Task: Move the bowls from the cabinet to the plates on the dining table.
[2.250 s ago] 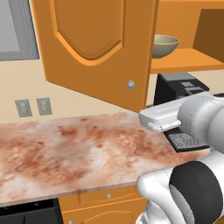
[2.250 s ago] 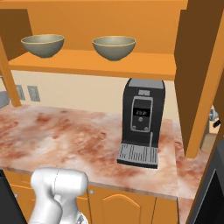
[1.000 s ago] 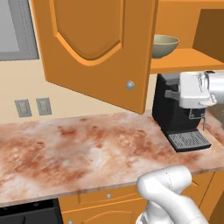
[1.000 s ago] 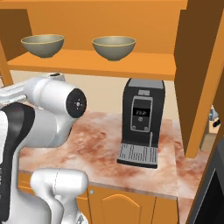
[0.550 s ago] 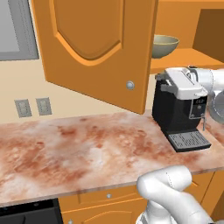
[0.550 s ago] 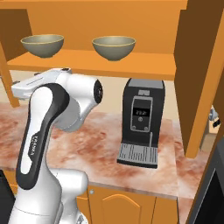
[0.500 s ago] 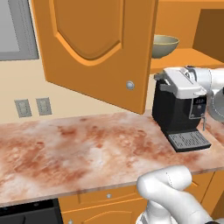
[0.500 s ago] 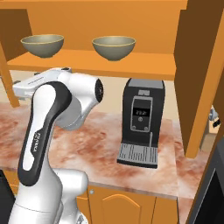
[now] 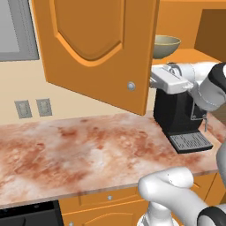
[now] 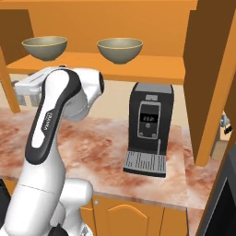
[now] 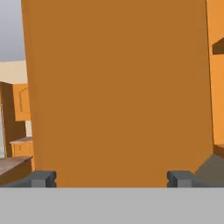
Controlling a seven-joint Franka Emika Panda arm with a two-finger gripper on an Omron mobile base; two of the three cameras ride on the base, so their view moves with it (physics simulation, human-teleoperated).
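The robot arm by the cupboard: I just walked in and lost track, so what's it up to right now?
The arm is raised beside the open cabinet, below the shelf where both bowls sit. Its gripper is open and empty, facing the inside of the open cabinet door at close range. Neither bowl is being touched. A coffee machine stands on the counter below.

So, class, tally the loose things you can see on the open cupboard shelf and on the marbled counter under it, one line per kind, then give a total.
Bowls on the shelf: 2 (left bowl, right bowl)
Coffee machine on the counter: 1
Total: 3
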